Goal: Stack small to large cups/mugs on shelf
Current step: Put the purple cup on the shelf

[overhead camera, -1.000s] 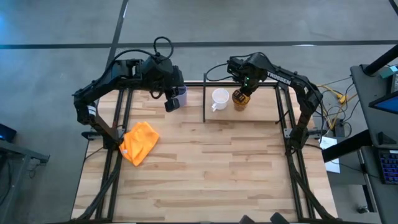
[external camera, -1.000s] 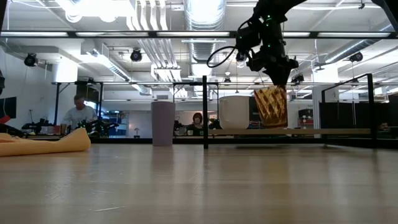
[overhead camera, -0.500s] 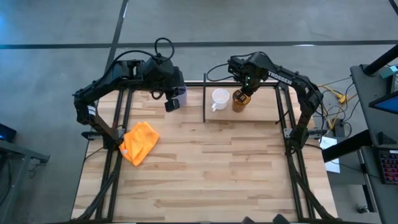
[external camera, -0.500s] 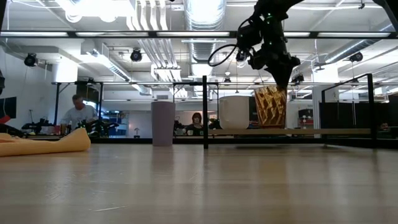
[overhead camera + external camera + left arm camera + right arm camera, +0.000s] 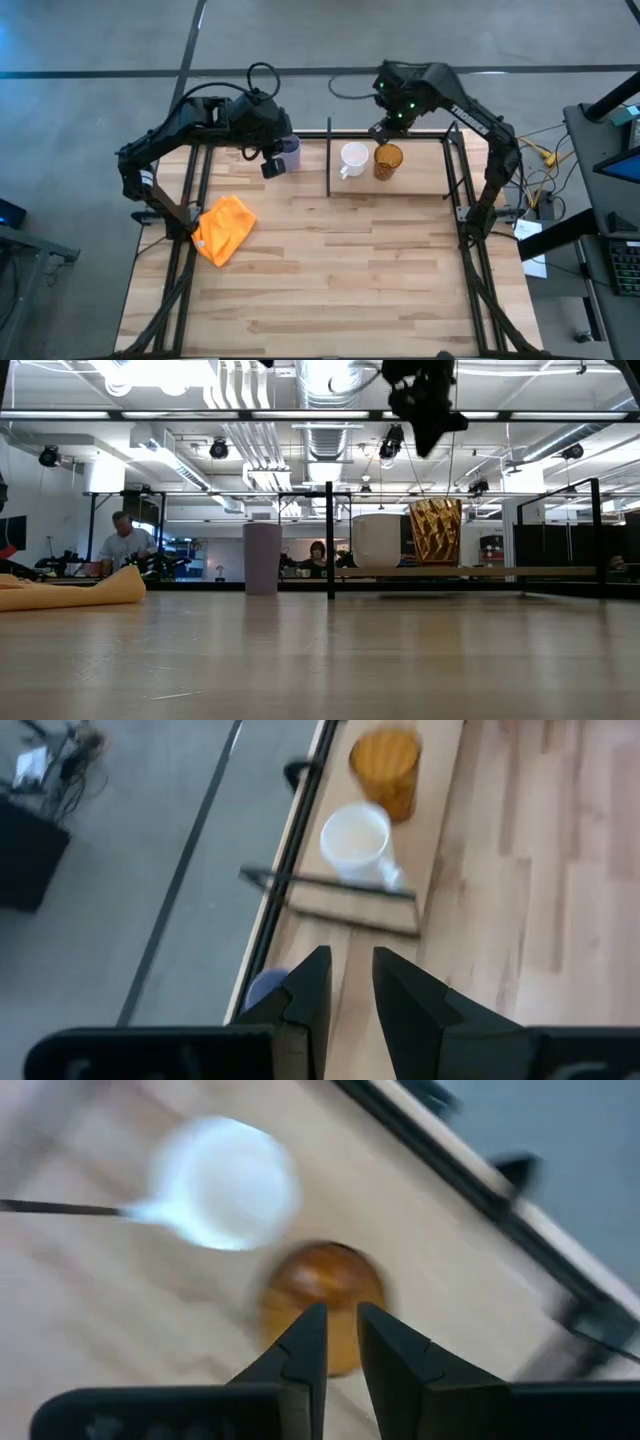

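The amber cup (image 5: 388, 160) stands upright on the shelf (image 5: 420, 175), right of the white mug (image 5: 352, 157), whose handle points toward the near edge. My right gripper (image 5: 425, 445) hangs well above the amber cup (image 5: 436, 532), its fingers a narrow gap apart and empty. In its wrist view the gripper (image 5: 342, 1315) looks down on the cup (image 5: 322, 1295) and the mug (image 5: 225, 1180). The lavender tumbler (image 5: 291, 150) stands on the tabletop left of the shelf. My left gripper (image 5: 352, 960) hovers beside the tumbler (image 5: 262, 988), narrowly open and empty.
An orange cloth (image 5: 225, 228) lies on the table's left side. Black rods edge the shelf, with an upright post (image 5: 329, 540) at its left end. The near half of the plank tabletop (image 5: 340, 280) is bare. People sit in the room behind (image 5: 125, 540).
My right gripper has let go of the amber cup and risen straight off it, drifting a little toward the far edge. The cup stays upright on the shelf beside the white mug.
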